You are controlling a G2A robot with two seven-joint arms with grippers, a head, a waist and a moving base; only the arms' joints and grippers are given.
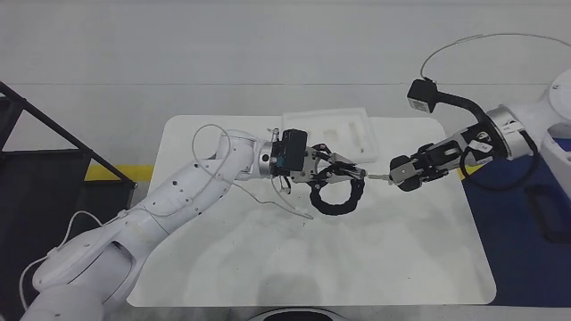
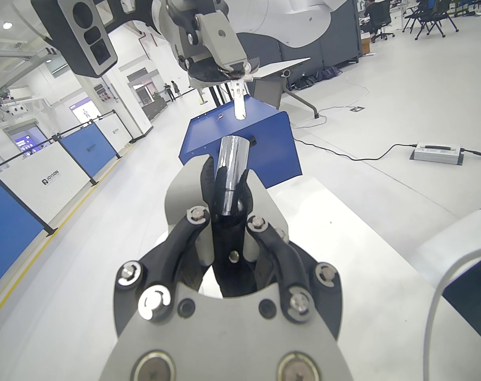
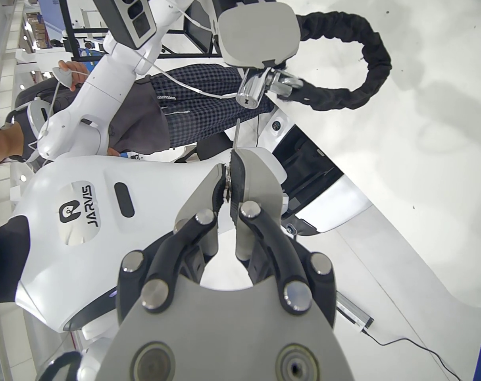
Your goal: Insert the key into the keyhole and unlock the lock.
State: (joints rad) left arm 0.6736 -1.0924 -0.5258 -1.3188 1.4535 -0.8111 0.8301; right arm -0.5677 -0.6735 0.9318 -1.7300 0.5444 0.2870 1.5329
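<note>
Your left gripper has its jaws closed round the chrome barrel of the lock, held above the tabletop mid-scene, its black cable loop hanging on the near side. Your right gripper has its jaws pinched shut on the head of the key, blade pointing left at the keyhole, just short of it. The key looks thin, stiff and light (likely to twist if it lands off-centre), so the flat head is the place to hold; the barrel looks slick.
</note>
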